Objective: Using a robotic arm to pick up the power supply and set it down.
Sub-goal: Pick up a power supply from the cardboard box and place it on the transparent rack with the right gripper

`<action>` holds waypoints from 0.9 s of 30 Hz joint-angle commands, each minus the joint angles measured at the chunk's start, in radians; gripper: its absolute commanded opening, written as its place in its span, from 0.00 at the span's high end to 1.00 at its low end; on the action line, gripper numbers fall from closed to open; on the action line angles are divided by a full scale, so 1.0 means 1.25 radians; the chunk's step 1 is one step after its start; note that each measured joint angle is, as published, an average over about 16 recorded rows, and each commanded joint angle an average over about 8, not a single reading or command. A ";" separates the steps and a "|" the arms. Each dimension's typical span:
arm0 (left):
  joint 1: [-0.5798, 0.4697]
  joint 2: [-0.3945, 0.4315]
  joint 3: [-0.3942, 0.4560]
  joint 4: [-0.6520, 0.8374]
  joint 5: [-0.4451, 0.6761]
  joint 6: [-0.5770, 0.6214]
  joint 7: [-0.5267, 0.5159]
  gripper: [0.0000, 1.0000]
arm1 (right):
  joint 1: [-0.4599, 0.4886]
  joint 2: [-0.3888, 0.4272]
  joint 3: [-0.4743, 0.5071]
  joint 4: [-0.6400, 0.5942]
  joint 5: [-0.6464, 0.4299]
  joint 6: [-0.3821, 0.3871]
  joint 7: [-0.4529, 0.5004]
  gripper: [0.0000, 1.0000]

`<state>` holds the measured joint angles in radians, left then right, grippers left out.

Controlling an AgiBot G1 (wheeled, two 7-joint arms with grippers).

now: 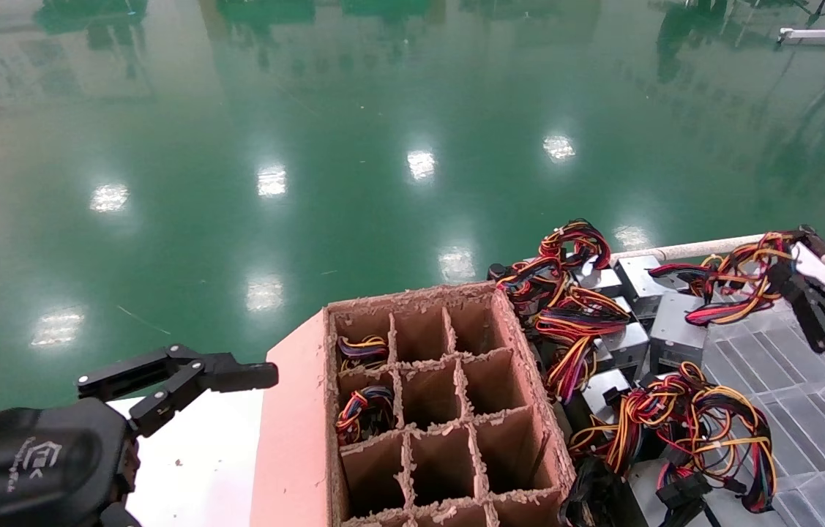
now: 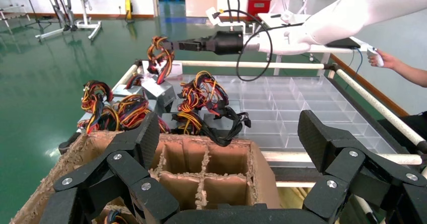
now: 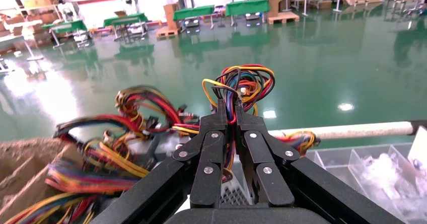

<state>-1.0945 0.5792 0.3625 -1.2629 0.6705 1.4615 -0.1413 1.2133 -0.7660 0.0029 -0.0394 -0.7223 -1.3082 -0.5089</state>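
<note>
The robotic arm (image 2: 322,25) on my right is white with a black cable, and its slim black gripper (image 2: 173,46) is shut on the coloured cable bundle (image 2: 158,53) of a grey power supply (image 2: 160,90). That unit hangs tilted just over the pile. In the right wrist view the right gripper (image 3: 229,110) pinches the wires (image 3: 244,83), with a grille (image 3: 221,196) showing below. From the head view, this gripper (image 1: 785,263) is at the far right, above the clear tray. My left gripper (image 1: 178,380) (image 2: 229,136) is open and holds nothing, by the near-left corner of the cardboard box.
A brown cardboard box (image 1: 427,344) with divider cells stands in the middle, and two cells hold cables (image 1: 362,410). Several more power supplies (image 1: 624,344) with tangled wires lie on a clear compartment tray (image 1: 807,410) framed by white rails (image 2: 252,64). A person's hand (image 2: 387,60) is at the far side.
</note>
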 commanded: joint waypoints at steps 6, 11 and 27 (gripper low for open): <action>0.000 0.000 0.000 0.000 0.000 0.000 0.000 0.00 | -0.026 0.024 -0.007 0.015 -0.010 -0.024 -0.004 1.00; 0.000 0.000 0.000 0.000 0.000 0.000 0.000 0.00 | -0.043 0.047 -0.016 0.024 -0.023 -0.040 -0.015 1.00; 0.000 0.000 0.000 0.000 0.000 0.000 0.000 0.00 | -0.045 0.104 -0.066 0.072 -0.095 -0.107 -0.053 1.00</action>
<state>-1.0946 0.5791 0.3628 -1.2629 0.6703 1.4614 -0.1412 1.1561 -0.6338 -0.0766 0.0451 -0.8369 -1.4419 -0.5756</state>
